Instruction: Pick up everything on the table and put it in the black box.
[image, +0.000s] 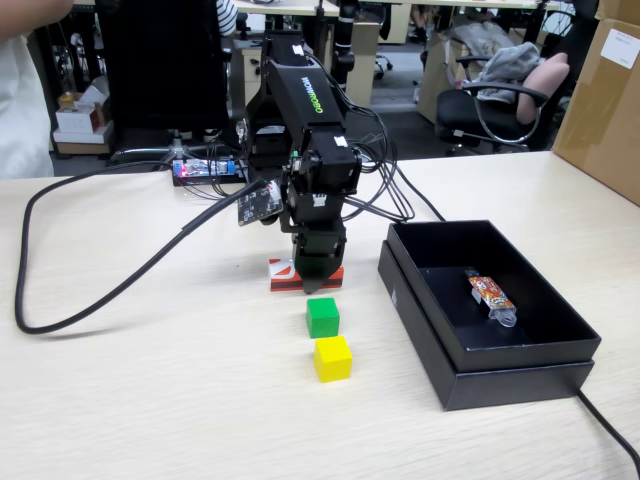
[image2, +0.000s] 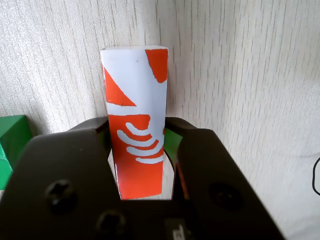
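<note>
Beige table (image: 150, 400) — black box (image: 520, 375) holds packet (image: 490, 293), seemingly alone.

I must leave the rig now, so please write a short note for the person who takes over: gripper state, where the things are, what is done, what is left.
Gripper: down at the table, jaws on both sides of the red block; the pictures do not settle whether they clamp it.
Green cube and yellow cube: on the table, in front of the block in the fixed view.
Black box: holds only a small wrapped packet.
Done: none of the three boxed.
Left: box all three.
</note>
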